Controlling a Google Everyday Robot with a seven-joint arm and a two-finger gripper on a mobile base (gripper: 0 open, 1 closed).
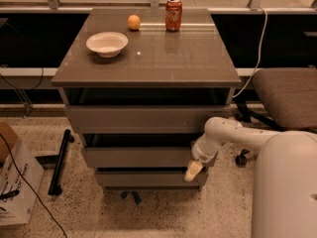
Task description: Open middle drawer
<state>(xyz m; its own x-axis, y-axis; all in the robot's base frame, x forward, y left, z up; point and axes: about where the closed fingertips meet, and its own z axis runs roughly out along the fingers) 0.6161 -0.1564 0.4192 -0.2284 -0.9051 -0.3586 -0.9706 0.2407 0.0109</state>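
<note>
Middle drawer [138,157] sits at the second level below the worktop [148,58], and its front appears shut or nearly shut. The pincer [193,170] is at the right end of that front, near its lower edge; you cannot tell how it is set. Treat this step as gaining purchase: next, you need a hold on the front's edge, then a straight outward pull.

Speckled floor [223,212], grey cabinet [173,58] before dark panels [29,43], chair [287,95] right, cardboard box [15,182] left, gripper [193,171] at cabinet's lower right front.
</note>
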